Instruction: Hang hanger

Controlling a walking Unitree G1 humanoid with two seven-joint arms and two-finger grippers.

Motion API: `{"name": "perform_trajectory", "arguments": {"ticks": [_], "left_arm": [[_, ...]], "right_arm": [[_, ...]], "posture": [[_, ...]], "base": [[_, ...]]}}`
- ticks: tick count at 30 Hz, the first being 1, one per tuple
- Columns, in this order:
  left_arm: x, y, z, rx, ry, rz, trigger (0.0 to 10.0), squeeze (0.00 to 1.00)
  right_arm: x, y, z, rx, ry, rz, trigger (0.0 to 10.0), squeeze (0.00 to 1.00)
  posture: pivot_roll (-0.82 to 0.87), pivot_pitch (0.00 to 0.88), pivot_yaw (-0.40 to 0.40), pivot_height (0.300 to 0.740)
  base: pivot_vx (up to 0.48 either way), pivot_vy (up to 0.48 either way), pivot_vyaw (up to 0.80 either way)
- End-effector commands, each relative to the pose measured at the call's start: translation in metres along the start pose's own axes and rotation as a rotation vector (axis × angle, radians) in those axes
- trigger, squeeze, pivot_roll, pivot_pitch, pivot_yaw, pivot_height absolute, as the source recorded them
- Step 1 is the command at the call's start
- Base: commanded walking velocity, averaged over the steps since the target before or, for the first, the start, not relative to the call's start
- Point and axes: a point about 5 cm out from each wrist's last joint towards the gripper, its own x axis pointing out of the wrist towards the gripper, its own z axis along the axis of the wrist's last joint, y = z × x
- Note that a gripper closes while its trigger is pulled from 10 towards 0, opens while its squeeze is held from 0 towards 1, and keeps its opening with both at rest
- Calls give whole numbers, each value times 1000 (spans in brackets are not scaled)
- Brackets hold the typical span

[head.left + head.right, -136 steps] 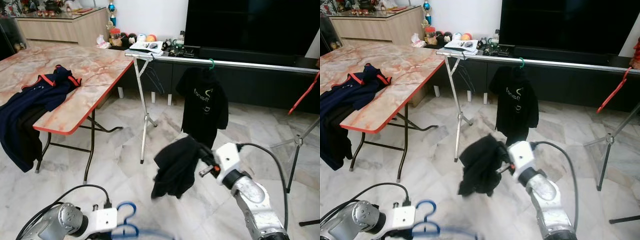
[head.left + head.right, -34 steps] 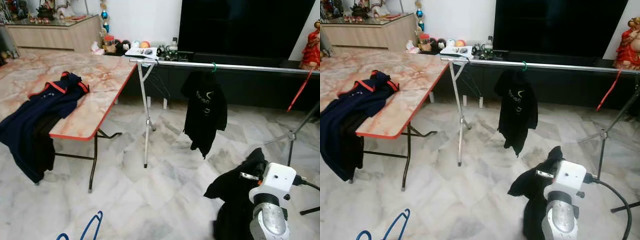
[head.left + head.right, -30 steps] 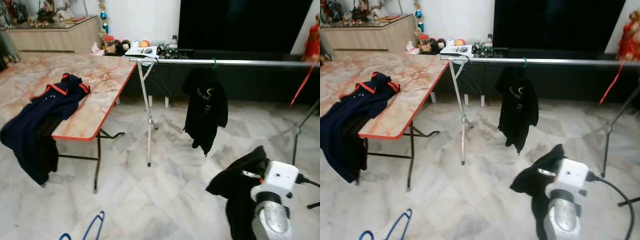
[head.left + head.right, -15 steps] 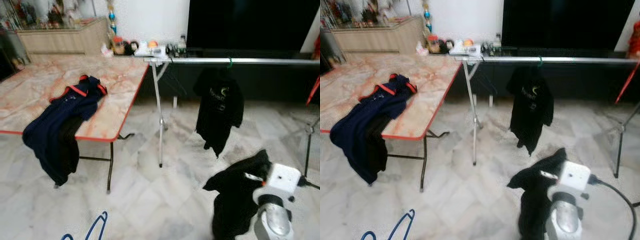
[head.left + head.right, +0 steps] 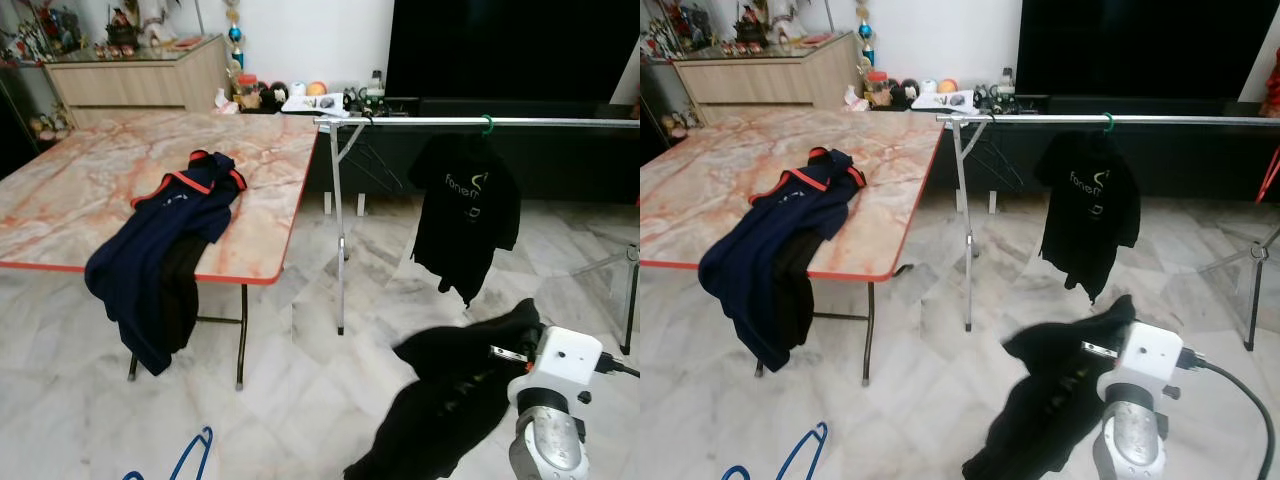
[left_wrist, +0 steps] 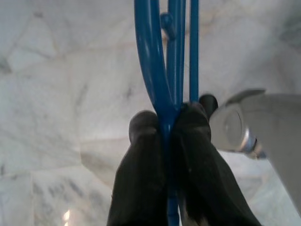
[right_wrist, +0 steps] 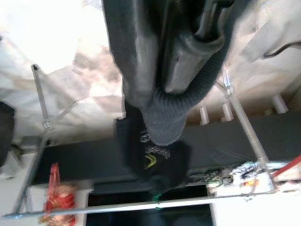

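Note:
A blue hanger (image 6: 162,56) is pinched between the fingers of my left gripper (image 6: 164,120), which is shut on it. Its loop (image 5: 185,460) shows low on my left, above the floor. My right gripper (image 7: 162,89) is shut on a black garment (image 5: 450,400), whose ribbed collar wraps the fingers. The cloth hangs from my right wrist (image 5: 565,355) toward the floor. A silver clothes rail (image 5: 500,122) crosses ahead of me. On it a black T-shirt (image 5: 465,215) hangs from a green hanger (image 5: 487,124).
A marble-patterned folding table (image 5: 80,190) stands to my left, with a navy garment (image 5: 160,250) draped over its red edge. A low dark TV cabinet (image 5: 1180,150) stands behind the rail. A red hanger (image 5: 1270,160) hangs at the far right. The floor is marble tile.
The camera has swung left, so table and rail sit further right in view. The black garment now hangs lower and spreads out to the left. Both grips are unchanged.

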Motion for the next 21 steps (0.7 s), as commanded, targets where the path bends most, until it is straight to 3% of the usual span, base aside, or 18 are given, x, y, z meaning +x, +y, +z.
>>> {"name": "perform_trajectory", "arguments": {"ticks": [1,12,21], "left_arm": [[-3,7,-10,1,34,19,10000,0],[-8,18,-20,-4,62,34,10000,0],[-7,18,-20,-5,67,34,10000,0]], "right_arm": [[2,8,10,4,-44,24,10000,0],[2,10,10,2,-45,29,10000,0],[3,9,10,3,-51,28,10000,0]], "posture": [[107,0,23,740],[108,0,24,740],[106,0,22,740]], "base": [[0,337,0],[0,341,0],[0,341,0]]}}
